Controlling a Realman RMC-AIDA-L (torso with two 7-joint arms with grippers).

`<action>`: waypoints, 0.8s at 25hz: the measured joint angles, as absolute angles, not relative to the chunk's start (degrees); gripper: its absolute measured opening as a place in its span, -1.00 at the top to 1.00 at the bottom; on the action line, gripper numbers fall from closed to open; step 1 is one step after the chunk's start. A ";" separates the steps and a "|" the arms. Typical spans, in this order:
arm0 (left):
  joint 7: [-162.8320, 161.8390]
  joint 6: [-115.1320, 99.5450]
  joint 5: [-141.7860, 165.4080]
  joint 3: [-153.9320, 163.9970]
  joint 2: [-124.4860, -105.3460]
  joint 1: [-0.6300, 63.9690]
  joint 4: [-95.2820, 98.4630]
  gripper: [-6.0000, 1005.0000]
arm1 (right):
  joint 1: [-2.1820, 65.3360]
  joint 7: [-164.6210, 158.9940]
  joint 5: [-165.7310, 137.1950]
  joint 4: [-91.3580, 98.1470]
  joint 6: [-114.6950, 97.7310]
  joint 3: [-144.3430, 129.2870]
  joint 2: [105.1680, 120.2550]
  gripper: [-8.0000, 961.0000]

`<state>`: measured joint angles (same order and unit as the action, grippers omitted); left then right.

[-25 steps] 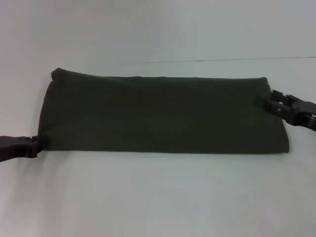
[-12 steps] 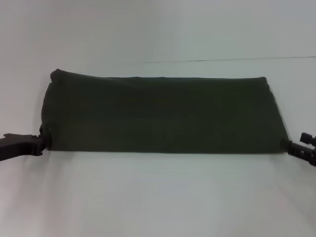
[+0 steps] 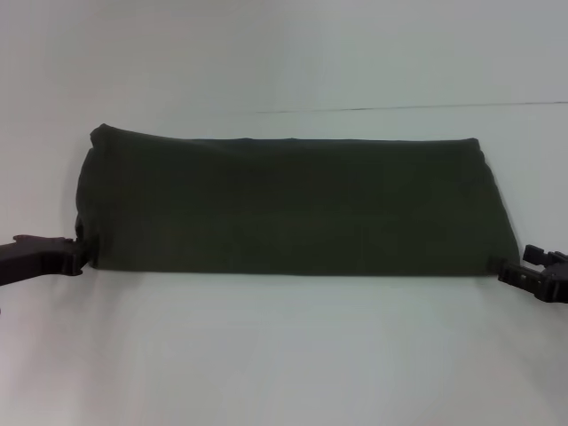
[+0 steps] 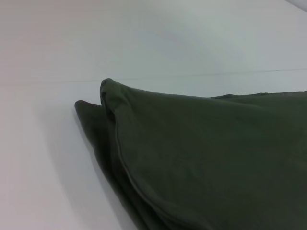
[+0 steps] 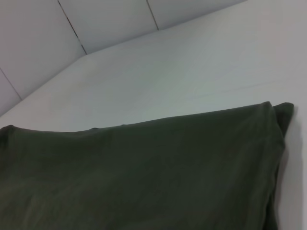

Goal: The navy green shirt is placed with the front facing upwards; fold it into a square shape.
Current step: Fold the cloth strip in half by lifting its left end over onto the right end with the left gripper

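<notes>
The navy green shirt (image 3: 293,206) lies flat on the white table as a long dark olive band running left to right, with no lettering showing. My left gripper (image 3: 78,255) sits at the band's near left corner and touches the cloth edge. At the near right corner, my right gripper (image 3: 502,269) has its tip against the hem. In the left wrist view the shirt (image 4: 206,158) shows stacked folded layers ending in a rounded corner. Smooth cloth of the shirt (image 5: 144,177) fills the lower part of the right wrist view, with one corner at the side.
The white table (image 3: 284,355) extends in front of and behind the shirt. A thin seam line (image 3: 399,108) crosses the table behind the shirt. Panel joints of the wall (image 5: 72,28) show in the right wrist view.
My right gripper came down from the shirt's far right edge to its near right corner, then edged inward. The left gripper shifted slightly rightward at the near left corner. The shirt kept its shape.
</notes>
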<state>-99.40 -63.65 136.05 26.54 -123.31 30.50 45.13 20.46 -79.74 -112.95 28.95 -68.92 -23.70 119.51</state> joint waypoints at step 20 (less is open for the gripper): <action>-99.03 -63.77 136.05 26.52 -123.68 30.13 46.02 0.94 | 22.00 -80.95 -113.04 27.23 -65.00 -27.41 119.57 -0.22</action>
